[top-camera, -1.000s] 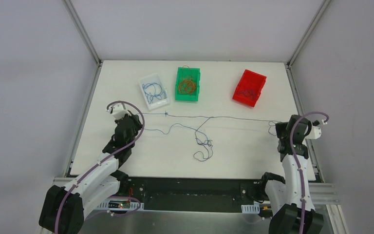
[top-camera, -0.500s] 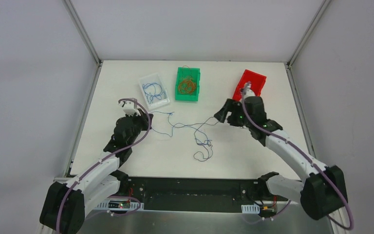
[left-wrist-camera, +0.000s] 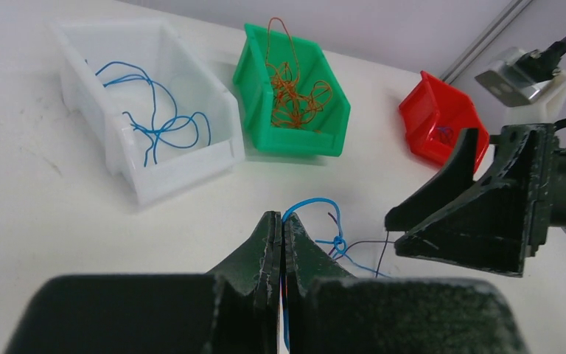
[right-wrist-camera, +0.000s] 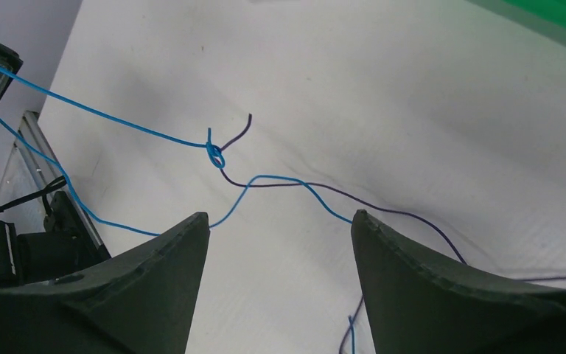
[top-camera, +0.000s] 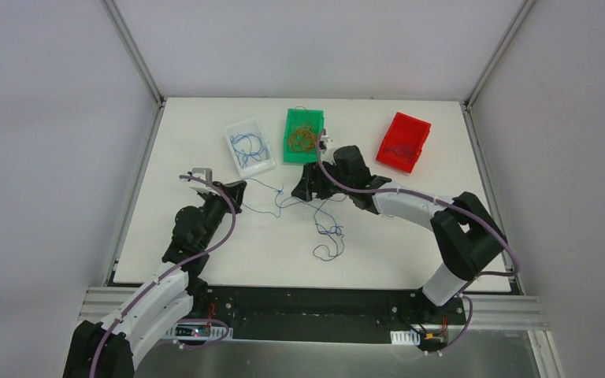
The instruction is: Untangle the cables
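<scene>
Finding the cables (top-camera: 329, 230) slack on the middle of the bench (top-camera: 427, 259): a blue strand (right-wrist-camera: 81, 107) and a purple strand (right-wrist-camera: 413, 217) joined at a small knot (right-wrist-camera: 214, 155), plus a loose curl trailing toward the near edge. Seeing the left tool (left-wrist-camera: 280, 217) pressed together on the blue strand, just left of the knot. Seeing the right tool (right-wrist-camera: 280, 221) spread apart just right of the knot, gripping nothing, with both strands in view between its fingers.

Noting bare bench over the right half and along the near edge. Less room at the far side, with a white bin (left-wrist-camera: 184, 166), a green bin (left-wrist-camera: 295, 140) and a red bin (left-wrist-camera: 424, 140) in a row there, and the right tool near the green bin's front wall. Tools near each other but apart, facing across the knot.

Getting the whole layout and the bench rims from the top view alone. Getting the clamp on the blue strand from the left wrist view alone, and bin contents from both that and the top view: blue wire in white, orange in green, dark wire in red. Getting the knot's form, blue looped round purple with a short purple tail, from the right wrist view alone.

Comparing with a second ago: no more taut straight line from side to side, only sagging loops. Right arm swung from the right edge to the centre. Left tool shifted a little toward the centre.
</scene>
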Tool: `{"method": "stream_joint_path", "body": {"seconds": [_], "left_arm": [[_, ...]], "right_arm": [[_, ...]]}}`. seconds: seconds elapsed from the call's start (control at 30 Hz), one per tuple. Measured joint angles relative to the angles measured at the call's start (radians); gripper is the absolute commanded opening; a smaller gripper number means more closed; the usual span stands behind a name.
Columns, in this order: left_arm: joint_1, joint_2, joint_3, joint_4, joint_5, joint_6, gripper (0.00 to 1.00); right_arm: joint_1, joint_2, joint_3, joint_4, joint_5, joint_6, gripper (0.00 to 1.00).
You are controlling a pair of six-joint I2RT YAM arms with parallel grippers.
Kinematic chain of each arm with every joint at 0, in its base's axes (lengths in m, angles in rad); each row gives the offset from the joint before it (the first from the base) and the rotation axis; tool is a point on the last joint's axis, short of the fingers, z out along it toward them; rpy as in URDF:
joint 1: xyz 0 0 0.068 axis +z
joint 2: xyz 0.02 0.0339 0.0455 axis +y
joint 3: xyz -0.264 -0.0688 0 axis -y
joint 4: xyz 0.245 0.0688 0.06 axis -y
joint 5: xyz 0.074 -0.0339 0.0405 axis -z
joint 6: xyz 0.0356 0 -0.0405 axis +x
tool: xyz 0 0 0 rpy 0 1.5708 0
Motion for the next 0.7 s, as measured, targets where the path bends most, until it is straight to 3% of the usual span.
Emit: {"method": "stream_joint_path", "body": {"seconds": [0.27,0.47,0.63,0.7], "left_arm": [[0.000,0.002,-0.002,0.022,0.005,-0.001,0.00],[0.000,0.011,-0.002,0.026,0.013,-0.001,0.00],[0.000,0.014,-0.002,0.026,0.013,-0.001,0.00],[0.000,0.014,-0.002,0.026,0.013,-0.001,0.00]], "right_arm": [[0.111,0.124,0.000,0.255,-0.005,0.072,0.66],[0.169,0.205,0.002,0.342,0.034,0.108,0.62],[0.189,0.247,0.003,0.380,0.112,0.125,0.38],[0.194,0.252,0.003,0.389,0.149,0.133,0.21]]}}
